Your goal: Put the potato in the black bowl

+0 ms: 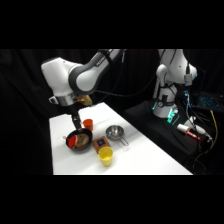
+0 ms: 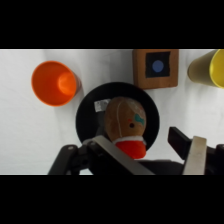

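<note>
Side view: the gripper (image 1: 76, 131) hangs over the bowl (image 1: 79, 141) at left centre, with an orange cup (image 1: 88, 123) behind it.

Wrist view: the potato (image 2: 126, 120) is in the bowl (image 2: 90, 117) at centre, between spread fingers (image 2: 196, 155) that grasp nothing.

Potato in the black bowl
The brownish-orange potato (image 2: 125, 122) lies inside the wide matte black bowl (image 2: 87, 117), near the table's left edge.

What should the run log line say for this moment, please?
gripper: over black bowl, open | potato: in bowl, free of fingers | orange cup: beside bowl | next: likely lift away
</note>
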